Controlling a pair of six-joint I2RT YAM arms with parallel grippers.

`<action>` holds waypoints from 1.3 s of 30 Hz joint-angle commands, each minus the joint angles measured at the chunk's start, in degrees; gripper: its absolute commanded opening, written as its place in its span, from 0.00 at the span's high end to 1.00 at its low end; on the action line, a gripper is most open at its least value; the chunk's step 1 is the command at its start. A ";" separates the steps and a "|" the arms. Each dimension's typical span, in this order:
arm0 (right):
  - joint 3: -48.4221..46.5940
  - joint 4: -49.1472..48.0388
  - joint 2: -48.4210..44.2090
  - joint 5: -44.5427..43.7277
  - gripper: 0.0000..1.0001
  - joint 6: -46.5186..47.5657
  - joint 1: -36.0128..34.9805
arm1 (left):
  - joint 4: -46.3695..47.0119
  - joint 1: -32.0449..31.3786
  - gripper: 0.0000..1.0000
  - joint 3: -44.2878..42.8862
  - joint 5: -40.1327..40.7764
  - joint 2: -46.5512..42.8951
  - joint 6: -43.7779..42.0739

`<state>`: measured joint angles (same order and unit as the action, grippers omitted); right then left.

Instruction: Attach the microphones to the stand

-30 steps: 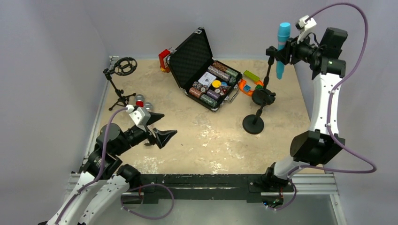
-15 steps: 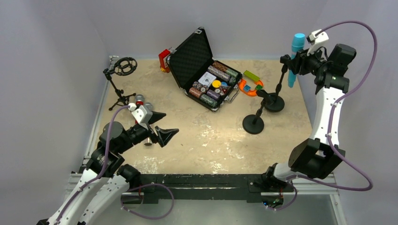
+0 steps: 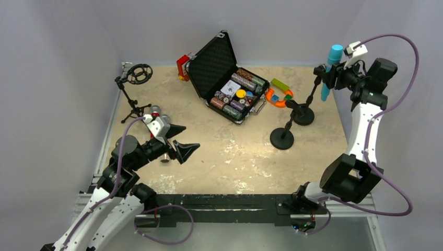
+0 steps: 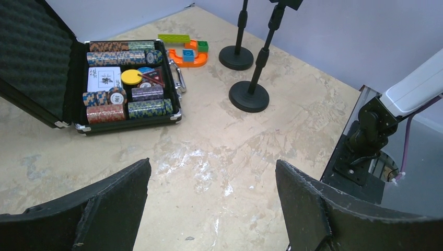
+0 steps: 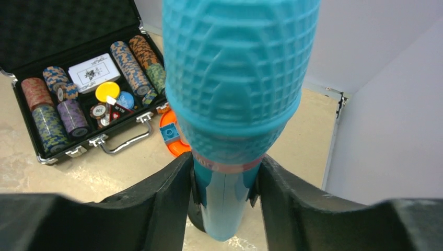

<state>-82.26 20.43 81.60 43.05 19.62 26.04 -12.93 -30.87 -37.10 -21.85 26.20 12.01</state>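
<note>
My right gripper (image 3: 331,77) (image 5: 224,180) is shut on the light blue microphone (image 3: 334,52) (image 5: 235,78), held upright at the back right. Black clip jaws show on both sides of its body, at the top of a black round-base stand (image 3: 304,115) (image 4: 236,56) standing on the table. A second round-base stand (image 3: 282,139) (image 4: 249,95) stands empty in front of it. A tripod stand with a ring mount (image 3: 137,73) stands at the back left. The red microphone (image 3: 155,110) peeks out behind my left wrist; the silver one does too. My left gripper (image 3: 186,149) (image 4: 211,172) is open and empty above the table.
An open black case of poker chips (image 3: 230,94) (image 4: 125,78) (image 5: 78,104) lies at the back middle. An orange toy with coloured bricks (image 3: 279,96) (image 4: 187,52) lies between the case and the stands. A red block (image 3: 183,65) sits behind the case. Walls close in left, back and right.
My right gripper moved right and slightly down with the blue microphone; the stand came along and its base now rests farther right. My left gripper shifted slightly down.
</note>
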 commanded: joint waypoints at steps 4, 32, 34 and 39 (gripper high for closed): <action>1.97 -0.49 -5.14 3.88 0.36 1.21 1.55 | 2.25 0.11 0.08 -0.65 -0.83 -0.17 1.61; -8.52 28.41 -20.50 14.70 0.10 13.95 6.74 | -6.04 0.14 0.07 -8.06 1.27 0.67 5.78; -8.57 30.77 -21.55 17.64 0.09 15.55 6.74 | -5.62 0.08 0.07 -8.41 1.33 1.06 6.29; -5.54 33.36 -24.87 25.48 0.07 16.99 6.66 | -3.38 0.10 0.05 -8.62 1.05 2.40 7.83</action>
<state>-88.71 49.58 59.40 59.77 34.13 32.64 -18.94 -30.87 -43.51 -21.15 27.44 17.10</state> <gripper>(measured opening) 0.925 0.938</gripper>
